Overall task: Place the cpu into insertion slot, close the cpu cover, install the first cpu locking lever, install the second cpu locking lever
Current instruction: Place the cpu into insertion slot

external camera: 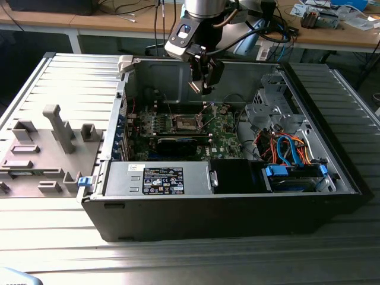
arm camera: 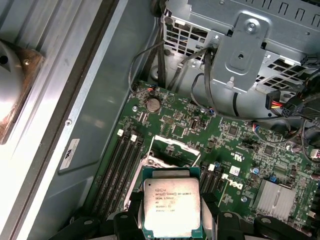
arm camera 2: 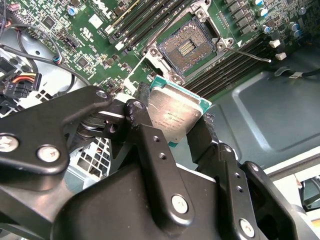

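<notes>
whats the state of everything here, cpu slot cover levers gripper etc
gripper, shut on the cpu
cpu, held clear of the slot, not seated
slot, empty, pins exposed
cover, open, off the slot
lever, unlatched, swung out
case, side open

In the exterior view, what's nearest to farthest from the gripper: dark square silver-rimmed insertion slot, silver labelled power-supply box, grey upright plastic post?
From the gripper, shut on the cpu:
1. Insertion slot, just beneath, on the board.
2. Power-supply box, along the case's near wall.
3. Grey post, outside the case, exterior view's left.
</notes>
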Controlling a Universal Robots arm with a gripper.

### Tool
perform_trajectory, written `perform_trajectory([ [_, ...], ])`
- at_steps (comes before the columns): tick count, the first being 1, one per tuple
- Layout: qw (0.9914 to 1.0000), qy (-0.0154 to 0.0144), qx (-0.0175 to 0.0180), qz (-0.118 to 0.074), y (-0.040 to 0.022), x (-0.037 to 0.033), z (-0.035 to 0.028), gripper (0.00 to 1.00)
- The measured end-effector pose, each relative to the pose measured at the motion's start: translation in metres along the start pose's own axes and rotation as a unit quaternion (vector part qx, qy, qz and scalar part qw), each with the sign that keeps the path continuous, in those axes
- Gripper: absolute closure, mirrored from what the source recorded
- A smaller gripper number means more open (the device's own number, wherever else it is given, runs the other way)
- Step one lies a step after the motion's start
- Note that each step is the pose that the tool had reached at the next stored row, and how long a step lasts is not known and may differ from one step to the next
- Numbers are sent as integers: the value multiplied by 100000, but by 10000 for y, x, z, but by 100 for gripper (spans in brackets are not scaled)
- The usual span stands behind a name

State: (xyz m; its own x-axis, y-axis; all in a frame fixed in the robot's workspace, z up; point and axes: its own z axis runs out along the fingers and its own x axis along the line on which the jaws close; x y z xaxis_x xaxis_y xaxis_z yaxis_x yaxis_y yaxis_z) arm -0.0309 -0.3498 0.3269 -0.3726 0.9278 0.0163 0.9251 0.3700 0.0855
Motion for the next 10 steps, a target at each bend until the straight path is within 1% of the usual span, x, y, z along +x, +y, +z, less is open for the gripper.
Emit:
perform_trajectory([
  [10, 99999, -39, -5, 443, 0, 0, 0, 45],
])
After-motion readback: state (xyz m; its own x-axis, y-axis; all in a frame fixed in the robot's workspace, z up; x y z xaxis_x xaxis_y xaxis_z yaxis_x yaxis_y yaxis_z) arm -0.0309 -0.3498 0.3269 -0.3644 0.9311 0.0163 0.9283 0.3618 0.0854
